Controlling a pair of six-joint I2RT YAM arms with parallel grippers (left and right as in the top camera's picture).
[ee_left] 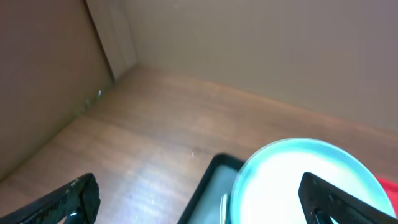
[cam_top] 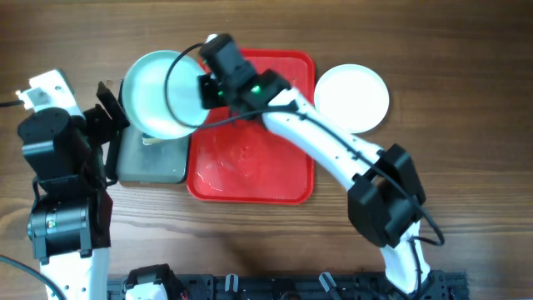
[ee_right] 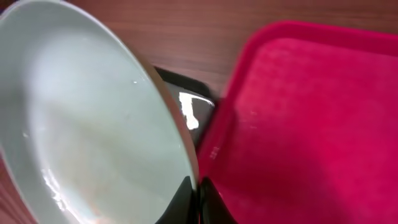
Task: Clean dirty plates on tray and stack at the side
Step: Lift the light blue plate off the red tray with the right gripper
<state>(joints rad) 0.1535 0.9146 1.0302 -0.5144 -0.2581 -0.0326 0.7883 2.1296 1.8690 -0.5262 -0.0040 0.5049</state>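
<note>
Blue plate held on edge over the grey tray

The right gripper (ee_right: pixel 198 198) is clamped on the rim of a light blue plate (cam_top: pixel 158 96), its two fingers pinching the edge at the side nearest the red tray (cam_top: pixel 250 171). The plate is round and shallow, with a pale, glossy face that catches small bright highlights. It hangs tilted above the far end of the grey tray (cam_top: pixel 150 162), its held edge just reaching the red tray's left rim. The red tray lies at the middle of the table (cam_top: pixel 250 242), touching the grey one, and its floor shows a wet-looking sheen. A white plate (cam_top: pixel 351 98) sits flat on the wood just beside the red tray's right rim. The left gripper (ee_left: pixel 199 194) stands with its jaws spread wide, holding nothing, near the blue plate's left edge
</note>
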